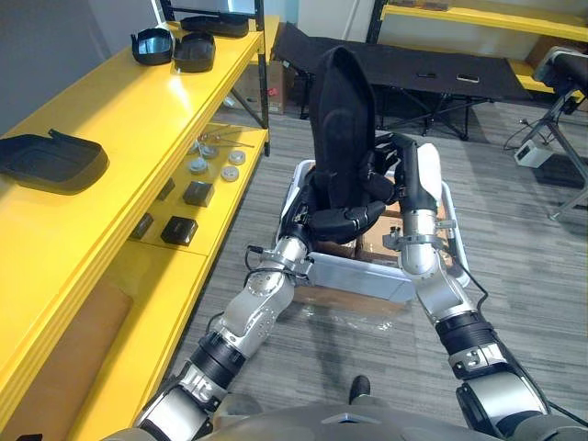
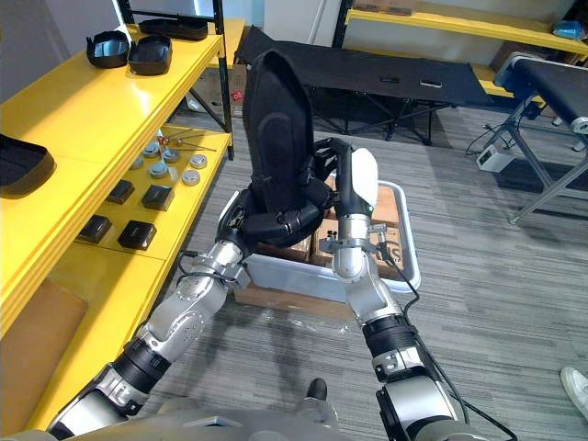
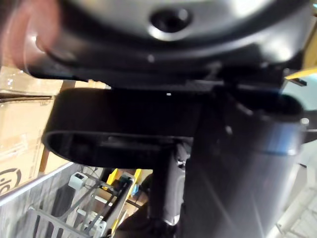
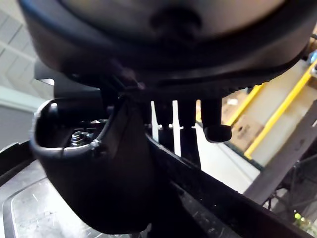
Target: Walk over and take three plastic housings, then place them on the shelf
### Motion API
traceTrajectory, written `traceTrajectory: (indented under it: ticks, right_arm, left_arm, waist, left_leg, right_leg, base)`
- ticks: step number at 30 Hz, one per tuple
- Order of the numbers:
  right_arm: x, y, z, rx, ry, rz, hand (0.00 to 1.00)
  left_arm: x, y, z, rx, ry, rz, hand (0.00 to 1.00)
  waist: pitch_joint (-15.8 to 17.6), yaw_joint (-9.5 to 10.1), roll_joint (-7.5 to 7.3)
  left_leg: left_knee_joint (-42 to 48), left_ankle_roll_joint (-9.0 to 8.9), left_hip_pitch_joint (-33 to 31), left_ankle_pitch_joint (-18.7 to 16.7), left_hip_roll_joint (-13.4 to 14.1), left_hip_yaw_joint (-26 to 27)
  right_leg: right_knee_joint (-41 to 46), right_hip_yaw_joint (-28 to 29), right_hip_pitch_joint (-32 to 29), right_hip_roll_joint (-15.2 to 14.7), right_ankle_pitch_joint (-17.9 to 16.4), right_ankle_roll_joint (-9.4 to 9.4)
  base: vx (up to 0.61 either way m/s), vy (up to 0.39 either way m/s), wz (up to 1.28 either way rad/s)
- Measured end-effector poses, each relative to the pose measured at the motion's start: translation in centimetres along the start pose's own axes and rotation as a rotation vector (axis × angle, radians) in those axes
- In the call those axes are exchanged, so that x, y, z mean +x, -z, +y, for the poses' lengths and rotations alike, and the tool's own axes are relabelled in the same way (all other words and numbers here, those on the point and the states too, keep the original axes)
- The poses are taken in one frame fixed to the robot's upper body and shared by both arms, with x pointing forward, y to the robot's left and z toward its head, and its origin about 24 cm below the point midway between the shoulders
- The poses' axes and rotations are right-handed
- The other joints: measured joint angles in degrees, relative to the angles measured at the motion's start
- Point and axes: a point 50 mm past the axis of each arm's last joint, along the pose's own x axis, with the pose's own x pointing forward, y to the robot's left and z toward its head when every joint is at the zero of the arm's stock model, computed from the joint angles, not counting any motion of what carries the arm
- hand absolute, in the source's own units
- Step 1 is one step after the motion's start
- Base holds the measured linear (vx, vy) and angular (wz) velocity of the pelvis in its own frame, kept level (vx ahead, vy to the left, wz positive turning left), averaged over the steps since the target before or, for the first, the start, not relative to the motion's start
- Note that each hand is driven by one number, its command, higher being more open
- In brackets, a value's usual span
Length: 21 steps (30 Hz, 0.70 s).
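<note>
Fingers of the left hand (image 1: 349, 220) spread under the upright housing (image 1: 342, 110); right hand (image 1: 412, 179) fingers clasp its side

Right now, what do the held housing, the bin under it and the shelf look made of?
Housing: black moulded plastic by its look, matte, faint sheen.
Bin: pale grey plastic, probably; smooth rounded rim.
Shelf: glossy yellow paint, reflections show; base material unclear.

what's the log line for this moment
housing: upright above bin | left hand: open under base | right hand: shut on side
</note>
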Motion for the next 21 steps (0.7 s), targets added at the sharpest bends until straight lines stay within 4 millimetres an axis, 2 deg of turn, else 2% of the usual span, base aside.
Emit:
traceTrajectory:
  ticks: [6,7,13,17,21]
  right_arm:
    - [-0.5,-0.1,0.6,0.004,-0.036,-0.015,0.0]
    - [-0.7,0.0,0.7,0.004,-0.044,-0.012,0.0]
    - [-0.8,0.2,1.0,0.004,-0.053,-0.001,0.0]
    - [-1.2,-0.1,1.5,0.021,-0.069,-0.021,0.0]
    - [-1.5,-1.5,2.3,0.058,-0.093,-0.08,0.0]
  left_arm:
    - [0.1,0.4,0.9,-0.116,-0.012,0.029,1.0]
    - [0.1,0.5,1.0,-0.122,-0.009,0.032,0.0]
    - [0.0,0.8,0.9,-0.159,0.026,0.048,0.0]
    - [0.0,1.8,2.7,-0.255,-0.071,0.086,0.0]
    - [-0.2,2.2,4.0,-0.314,-0.143,0.097,0.0]
  waist:
    - [-0.5,0.07,-0.51]
    - [-0.5,0.11,-0.55]
    - [-0.6,0.61,-0.54]
    - [-1.6,0.59,-0.75]
    - [-1.7,0.75,-0.81]
  left_leg:
    - [0.0,0.02,0.1,0.1,0.0,0.0]
    - [0.0,0.02,0.1,0.1,0.0,0.0]
    - [-0.1,0.04,0.6,0.1,0.0,0.0]
    - [-0.2,0.04,0.6,0.1,0.0,0.0]
    - [-0.2,0.01,0.7,0.2,0.0,0.0]
  right_leg:
    - [0.0,0.0,0.1,0.0,0.0,0.0]
    - [0.0,0.0,0.1,0.0,0.0,0.0]
    - [0.0,0.0,0.4,0.0,0.0,0.0]
    - [0.0,0.0,0.4,0.0,0.0,0.0]
    - [0.0,0.0,0.4,0.0,0.0,0.0]
  base:
    - [0.0,0.0,0.0]
    - [0.0,0.0,0.0]
    - [0.0,0.0,0.0]
    - [0.0,0.0,0.0]
    - [0.0,0.0,0.0]
